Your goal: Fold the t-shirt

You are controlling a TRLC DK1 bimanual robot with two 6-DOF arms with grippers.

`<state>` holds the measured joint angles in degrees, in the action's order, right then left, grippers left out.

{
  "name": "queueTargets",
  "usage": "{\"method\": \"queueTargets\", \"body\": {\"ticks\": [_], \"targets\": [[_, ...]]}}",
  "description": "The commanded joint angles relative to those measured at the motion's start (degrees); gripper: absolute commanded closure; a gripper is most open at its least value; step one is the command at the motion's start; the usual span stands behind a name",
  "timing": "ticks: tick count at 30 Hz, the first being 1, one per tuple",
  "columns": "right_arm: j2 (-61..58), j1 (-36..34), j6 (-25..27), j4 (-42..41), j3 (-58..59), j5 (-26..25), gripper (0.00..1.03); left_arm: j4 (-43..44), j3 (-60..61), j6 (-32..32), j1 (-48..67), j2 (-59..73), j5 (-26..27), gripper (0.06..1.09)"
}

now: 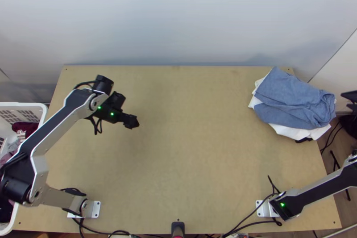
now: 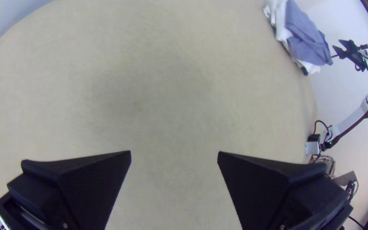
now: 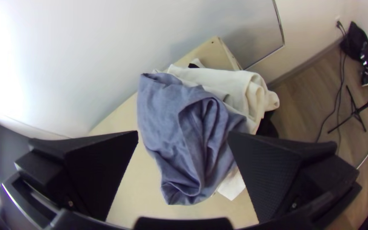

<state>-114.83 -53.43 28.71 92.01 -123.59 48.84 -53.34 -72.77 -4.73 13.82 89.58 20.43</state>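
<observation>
Blue t-shirt (image 1: 290, 99) lies loosely folded and rumpled on top of a stack at the far right of the table (image 1: 187, 148), over white garments (image 1: 292, 131). Working from the left, I have a white laundry basket (image 1: 22, 103) with clothes in it, a maroon garment (image 1: 26, 127) among them, beside the table's edge.

My left arm (image 1: 58, 131) bends out over the basket, then angles back in above the table. Its gripper, the left gripper (image 1: 134, 122), hangs over bare tabletop, well apart from the stack. From above its fingers look like one dark block, but the left wrist view gives me the wide gap between them, with nothing held.

My right arm (image 1: 321, 189) leaves the top view at its right edge; the left wrist view lets me follow it beyond the table, bending back toward the stack. The right gripper (image 1: 348, 101) is just beyond the clothes, fingers spread, holding nothing. Its wrist view brings out the shirt's deep creases, bunched toward the middle.
</observation>
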Motion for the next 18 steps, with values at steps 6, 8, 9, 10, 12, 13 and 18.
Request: {"method": "queueTargets", "body": {"ticks": [6, 8, 9, 10, 12, 13, 18], "targets": [[15.86, 13.79, -2.25, -13.61, 9.68, -10.26, 0.05, 1.13, 1.49, 1.39, -3.98, -14.17, -4.87, 0.10], [21.40, 17.22, -4.98, -20.55, 17.15, -12.80, 0.05, 1.22, 2.28, 3.15, -6.09, -17.77, -5.04, 0.10], [24.39, 18.71, -5.77, -23.63, 21.37, -13.95, 0.05, 1.22, 2.81, 3.85, -6.97, -19.44, -5.13, 0.10], [27.81, 21.00, -6.03, -26.97, 25.94, -15.27, 0.05, 1.22, 3.60, 3.94, -7.41, -21.38, -5.13, 0.10], [34.76, 25.39, -7.18, -34.53, 35.61, -18.52, 0.05, 2.01, 5.98, 3.59, -8.29, -25.60, -5.66, 0.10], [38.10, 27.50, -8.41, -39.18, 40.62, -19.92, 0.05, 3.42, 8.09, 3.41, -8.64, -28.23, -6.10, 0.10], [51.46, 37.78, -13.33, -55.88, 61.80, -27.22, 0.05, 11.07, 19.16, 0.25, -8.64, -41.24, -9.00, 0.10]]}}
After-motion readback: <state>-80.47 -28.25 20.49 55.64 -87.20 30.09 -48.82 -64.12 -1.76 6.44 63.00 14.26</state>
